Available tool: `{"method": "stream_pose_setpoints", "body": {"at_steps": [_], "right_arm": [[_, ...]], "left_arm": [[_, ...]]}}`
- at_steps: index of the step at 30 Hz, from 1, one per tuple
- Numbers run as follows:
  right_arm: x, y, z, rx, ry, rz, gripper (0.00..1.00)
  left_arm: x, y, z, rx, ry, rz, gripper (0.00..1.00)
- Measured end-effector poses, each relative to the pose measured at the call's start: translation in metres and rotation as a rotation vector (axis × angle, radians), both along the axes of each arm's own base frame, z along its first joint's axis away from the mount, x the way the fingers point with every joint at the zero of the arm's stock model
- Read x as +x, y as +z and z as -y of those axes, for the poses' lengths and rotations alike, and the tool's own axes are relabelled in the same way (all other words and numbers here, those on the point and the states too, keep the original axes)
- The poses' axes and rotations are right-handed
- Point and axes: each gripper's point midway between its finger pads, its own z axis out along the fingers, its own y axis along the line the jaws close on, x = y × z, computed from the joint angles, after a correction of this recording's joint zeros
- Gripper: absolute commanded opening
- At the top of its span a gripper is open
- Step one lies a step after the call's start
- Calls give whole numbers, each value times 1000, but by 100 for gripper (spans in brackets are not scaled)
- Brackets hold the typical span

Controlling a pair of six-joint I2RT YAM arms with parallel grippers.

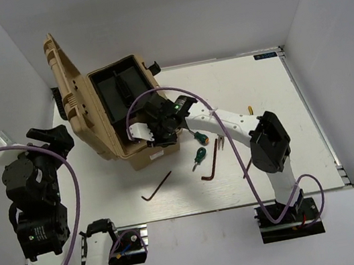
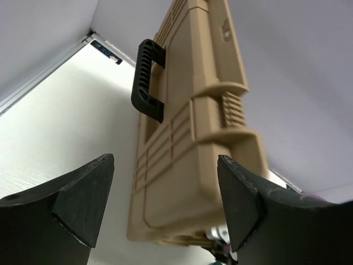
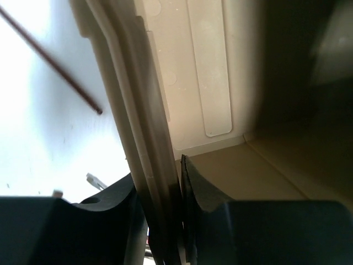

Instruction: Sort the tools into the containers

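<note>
The tan toolbox [image 1: 115, 146] is standing open at the far left of the white worktop [image 1: 269, 76], its ribbed lid [image 1: 65, 83] raised upright on the left side and its black inner tray [image 1: 116, 92] showing. The right gripper [image 1: 156, 132] is reaching over the box's near wall, and the right wrist view shows its fingers [image 3: 201, 193] clamping that tan wall [image 3: 149, 110] between them, one outside and one inside the box. Just in front of the toolbox, a green-handled screwdriver [image 1: 200, 156] and two dark L-shaped hex keys [image 1: 157, 186] [image 1: 211, 164] are lying loose on the worktop; one thin dark key [image 3: 55, 63] is also showing outside the wall in the right wrist view. The left gripper [image 1: 52, 140] is hanging off to the left, apart from the box, its fingers [image 2: 83, 193] spread wide and grasping nothing, facing the lid's outer side [image 2: 187, 138] and its black handle [image 2: 148, 80].
</note>
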Motion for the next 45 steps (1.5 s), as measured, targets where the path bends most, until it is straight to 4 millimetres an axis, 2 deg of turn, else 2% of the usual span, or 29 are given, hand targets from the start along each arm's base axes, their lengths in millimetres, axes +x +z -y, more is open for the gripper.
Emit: {"method": "stream_pose_setpoints", "body": {"at_steps": [8,10,13,19,28,30,34,35,36,38,39,42,45], "right_arm": [[8,2,-14,32,-169,-9,0],[9,2,-15,38,-201,-14,0],[8,2,-17,47,-233,-27,0],[8,2,-18,59,-268,-48,0],[7,1,-23,57,-294,-67,0],[6,1,-26,60,-306,-73,0],[6,2,-28,64,-321,-79,0],[6,2,-28,65,-322,-80,9],[5,2,-28,67,-321,-85,30],[3,2,-29,74,-330,-107,54],[-2,3,-31,85,-335,-145,72],[-11,14,-34,119,-334,-219,79],[-21,32,-36,159,-307,-275,79]], "left_arm": [[-4,7,8,-2,-37,24,86],[-2,8,14,2,-77,34,81],[4,11,33,36,-197,60,76],[11,9,75,117,-455,107,72],[-6,30,126,227,-772,266,72],[-10,30,135,251,-830,289,74],[-15,17,148,272,-925,294,74],[-15,13,150,274,-940,291,74],[-15,9,152,276,-956,286,74],[-15,4,155,281,-979,280,75],[-16,2,156,286,-989,281,75],[-19,0,160,295,-1025,287,80],[-25,2,167,310,-1072,309,81]]}}
